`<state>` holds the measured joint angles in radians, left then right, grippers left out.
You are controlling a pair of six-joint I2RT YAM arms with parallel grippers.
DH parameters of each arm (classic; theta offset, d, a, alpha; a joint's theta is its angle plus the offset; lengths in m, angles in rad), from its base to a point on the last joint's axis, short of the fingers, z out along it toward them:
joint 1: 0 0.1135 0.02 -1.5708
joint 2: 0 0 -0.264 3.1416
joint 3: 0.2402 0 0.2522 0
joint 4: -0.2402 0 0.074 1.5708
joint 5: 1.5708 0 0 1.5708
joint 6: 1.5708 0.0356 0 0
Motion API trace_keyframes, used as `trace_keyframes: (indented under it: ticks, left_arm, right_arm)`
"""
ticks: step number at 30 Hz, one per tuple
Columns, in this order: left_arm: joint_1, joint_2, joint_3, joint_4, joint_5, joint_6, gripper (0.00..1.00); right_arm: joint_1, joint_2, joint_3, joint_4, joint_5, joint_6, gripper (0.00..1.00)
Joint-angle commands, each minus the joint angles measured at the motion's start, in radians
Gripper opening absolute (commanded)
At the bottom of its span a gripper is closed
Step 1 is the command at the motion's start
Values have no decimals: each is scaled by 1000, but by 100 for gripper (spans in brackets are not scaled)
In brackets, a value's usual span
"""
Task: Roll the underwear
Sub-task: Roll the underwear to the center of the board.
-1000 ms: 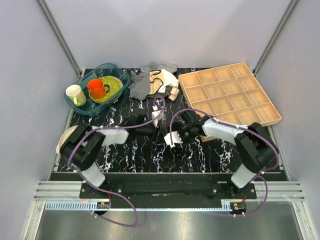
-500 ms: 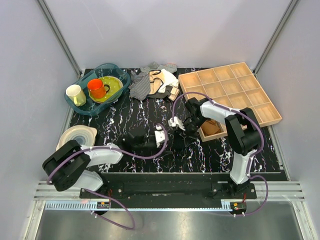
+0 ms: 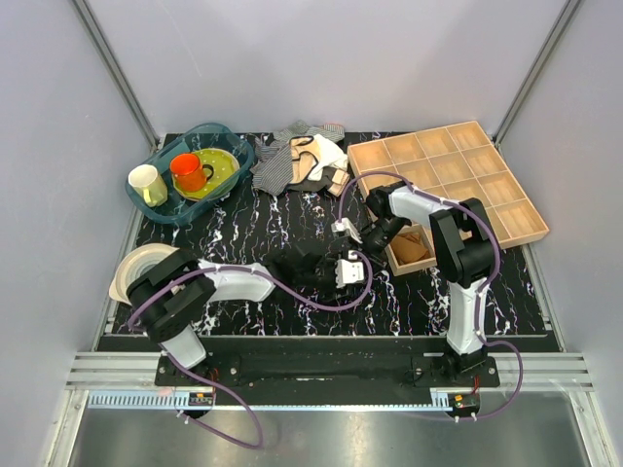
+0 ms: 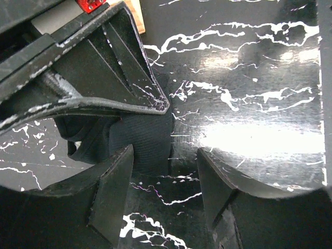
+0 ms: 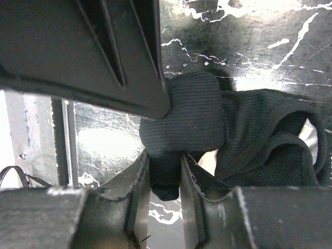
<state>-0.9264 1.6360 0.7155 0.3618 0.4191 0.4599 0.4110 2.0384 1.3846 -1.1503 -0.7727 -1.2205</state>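
The underwear (image 5: pixel 249 135) is a crumpled black ribbed bundle on the black marble table, with a cream patch (image 5: pixel 207 161) showing. My right gripper (image 5: pixel 164 161) is shut on a fold of it, low over the table. My left gripper (image 4: pixel 165 155) is open, its jaws straddling bare table, and the underwear (image 4: pixel 140 140) lies just ahead of its left finger. In the top view the left gripper (image 3: pixel 358 267) and right gripper (image 3: pixel 358 247) meet at the table's middle, where the black underwear (image 3: pixel 366 257) barely shows against the table.
A wooden compartment tray (image 3: pixel 487 185) stands at the right, with a tan-brown bundle (image 3: pixel 414 248) in a near cell. A striped cloth pile (image 3: pixel 282 161) lies at the back. A blue bin (image 3: pixel 161 209) holds cups. A white bowl (image 3: pixel 131 268) sits at the left.
My left gripper has swung toward me and to the right, to the table's middle. My right gripper has stayed about where it was and meets it there.
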Motion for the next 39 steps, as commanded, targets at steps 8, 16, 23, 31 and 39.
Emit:
trace_keyframes:
  ticks: [8,16,23,31,39]
  left_arm:
    - [-28,84,101,-40,-109,109,58]
    - [-45,-11,30,23,-171,123,62]
    - [-57,31,70,6,-160,145,99]
    - [-60,77,127,-35,-117,146,95]
    - [-60,189,237,-193,-48,148,45]
  right_arm:
    - [-23,23,28,-58,-30,12,31]
    - [-26,20,30,-86,-39,-7,32]
    - [-28,19,16,-95,-46,-10,32]
    - [-35,22,10,-95,-53,-8,32]
    - [-38,26,-4,-85,-57,3,32]
